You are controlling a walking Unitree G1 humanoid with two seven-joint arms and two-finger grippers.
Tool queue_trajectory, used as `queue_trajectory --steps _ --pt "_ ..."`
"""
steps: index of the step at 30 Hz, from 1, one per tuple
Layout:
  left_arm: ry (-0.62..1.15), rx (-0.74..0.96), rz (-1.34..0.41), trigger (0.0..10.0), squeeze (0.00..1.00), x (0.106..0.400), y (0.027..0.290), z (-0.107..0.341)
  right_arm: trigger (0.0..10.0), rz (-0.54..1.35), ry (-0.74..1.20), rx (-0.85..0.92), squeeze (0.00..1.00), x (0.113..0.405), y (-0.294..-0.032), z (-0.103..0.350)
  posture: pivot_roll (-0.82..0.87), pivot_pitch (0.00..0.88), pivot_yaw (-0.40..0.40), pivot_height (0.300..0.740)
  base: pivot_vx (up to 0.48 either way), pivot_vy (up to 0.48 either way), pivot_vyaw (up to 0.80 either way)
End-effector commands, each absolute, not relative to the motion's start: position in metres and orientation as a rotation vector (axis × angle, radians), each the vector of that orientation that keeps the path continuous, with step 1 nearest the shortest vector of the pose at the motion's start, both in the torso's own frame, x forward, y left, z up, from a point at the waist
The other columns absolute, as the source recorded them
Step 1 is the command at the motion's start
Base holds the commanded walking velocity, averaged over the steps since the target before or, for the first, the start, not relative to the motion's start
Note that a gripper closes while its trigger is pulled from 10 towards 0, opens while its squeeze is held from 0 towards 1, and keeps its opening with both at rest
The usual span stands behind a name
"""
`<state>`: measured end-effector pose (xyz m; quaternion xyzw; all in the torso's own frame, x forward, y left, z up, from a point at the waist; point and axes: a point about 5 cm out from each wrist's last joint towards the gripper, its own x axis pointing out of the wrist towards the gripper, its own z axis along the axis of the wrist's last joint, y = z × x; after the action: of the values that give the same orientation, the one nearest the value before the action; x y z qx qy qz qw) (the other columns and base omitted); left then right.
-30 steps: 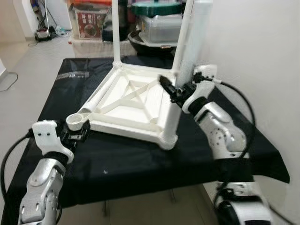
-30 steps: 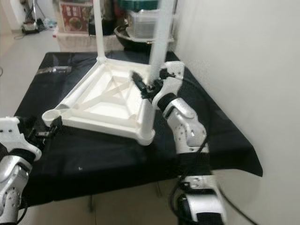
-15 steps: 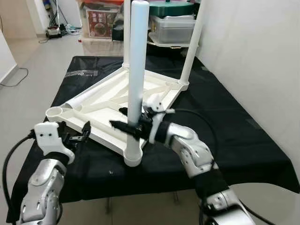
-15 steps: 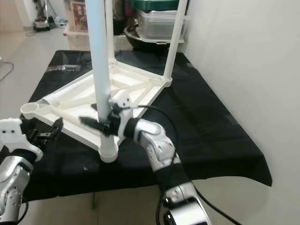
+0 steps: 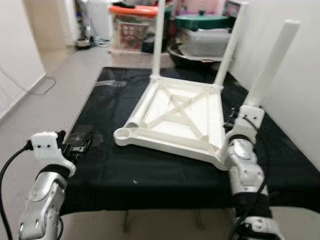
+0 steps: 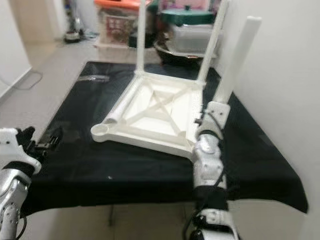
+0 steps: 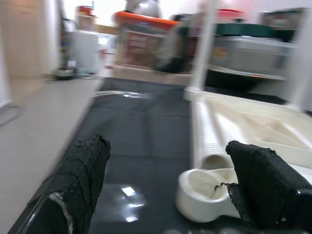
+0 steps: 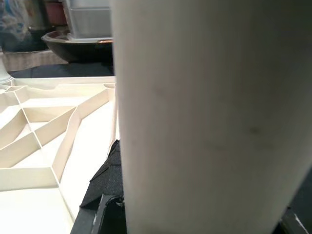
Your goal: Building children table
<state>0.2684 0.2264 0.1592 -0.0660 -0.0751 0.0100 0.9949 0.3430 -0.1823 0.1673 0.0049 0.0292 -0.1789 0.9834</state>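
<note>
We are gripping a white leg (image 5: 270, 62) in our right gripper (image 5: 239, 116), its long axis tilting toward the upper right. The upturned tabletop (image 5: 177, 120) lies centre frame, its empty socket (image 7: 200, 190) just ahead of our wide-open left gripper (image 7: 165, 185).

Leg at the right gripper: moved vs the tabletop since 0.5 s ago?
No. The leg stands at the same tabletop corner, beside the empty socket; the camera has swung. It may lean slightly more outward.

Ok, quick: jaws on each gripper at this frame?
Left gripper: jaws open, empty, at the tabletop's free corner socket.
Right gripper: closed on the table leg.
</note>
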Motion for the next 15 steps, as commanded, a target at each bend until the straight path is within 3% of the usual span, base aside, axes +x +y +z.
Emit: queue_trajectory --steps 1,2,4,6,7,11,14,15 --pt "-0.132 -0.129 0.021 10.0 0.00 0.269 0.227 0.157 10.0 -0.305 0.228 -0.015 0.00 0.338 -0.174 0.135 0.04 0.000 -0.051 0.740 0.000 0.000 0.00" --pt "-0.132 -0.129 0.021 10.0 0.00 0.269 0.227 0.157 10.0 -0.305 0.228 -0.015 0.00 0.338 -0.174 0.135 0.04 0.000 -0.051 0.740 0.000 0.000 0.00" --pt "-0.131 -0.128 0.021 10.0 0.00 0.270 0.228 0.156 10.0 -0.221 0.119 0.076 1.00 0.347 -0.160 0.150 0.05 0.000 -0.059 0.740 0.000 0.000 0.00" --pt "-0.130 -0.128 0.021 10.0 0.00 0.270 0.229 0.156 10.0 -0.212 0.081 0.109 1.00 0.351 -0.156 0.157 0.05 0.000 -0.060 0.740 0.000 0.000 0.00" --pt "-0.129 -0.127 0.024 10.0 0.00 0.270 0.230 0.156 10.0 -0.188 -0.015 0.099 0.00 0.362 -0.155 0.179 0.05 0.000 -0.063 0.740 0.000 0.000 0.00" --pt "-0.130 -0.127 0.027 10.0 0.00 0.270 0.231 0.156 10.0 -0.134 -0.104 0.122 0.00 0.367 -0.156 0.200 0.05 0.000 -0.070 0.740 0.000 0.000 0.00" --pt "-0.133 -0.128 0.030 10.0 0.00 0.271 0.231 0.157 10.0 0.227 -0.245 0.145 0.00 0.369 -0.142 0.237 0.05 0.000 -0.069 0.740 0.000 0.000 0.00" --pt "-0.133 -0.128 0.030 10.0 0.00 0.271 0.231 0.157 10.0 0.227 -0.245 0.145 0.00 0.369 -0.142 0.237 0.05 0.000 -0.069 0.740 0.000 0.000 0.00"
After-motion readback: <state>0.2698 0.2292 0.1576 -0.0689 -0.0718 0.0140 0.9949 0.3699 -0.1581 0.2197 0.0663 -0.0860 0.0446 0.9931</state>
